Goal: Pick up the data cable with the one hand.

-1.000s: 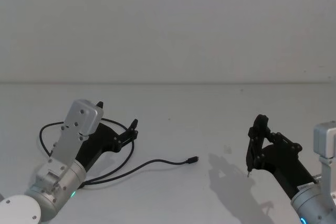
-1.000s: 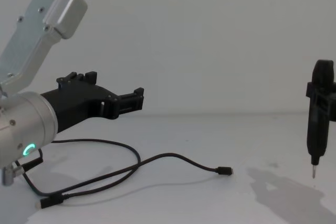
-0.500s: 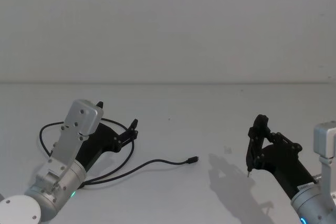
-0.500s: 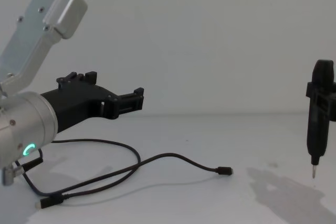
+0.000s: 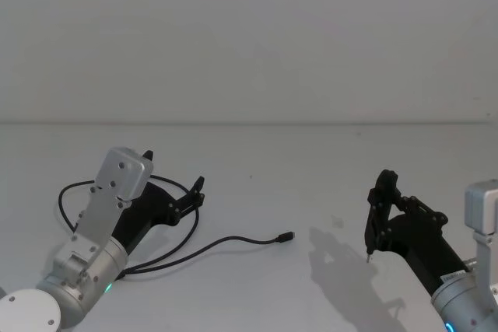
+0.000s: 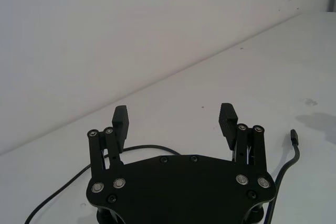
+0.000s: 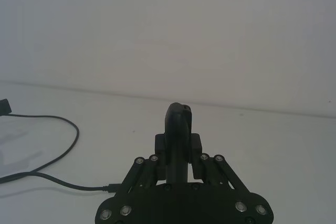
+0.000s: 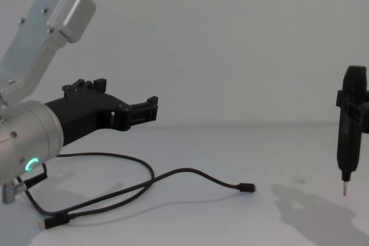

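Black data cable (image 5: 233, 239) lies loose on the white table (image 5: 311, 169). Its loop passes under the left gripper (image 6: 174, 113) and one plug points toward mid-table. Left gripper hovers over the loop, jaws wide apart, holding nothing. Open table lies between the plug and the right gripper (image 7: 178, 145), which is well apart at the right edge. Its jaws are closed on a pen tool (image 8: 351, 119), tip seemingly just above the table.

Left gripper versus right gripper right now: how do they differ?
The left gripper has its jaws wide open and empty; the right gripper has its jaws shut on a slim pen-shaped tool. The left gripper hovers over the loop of the data cable; the right gripper is off to the side, its tool tip pointing down at the table. Both are black and off the table.
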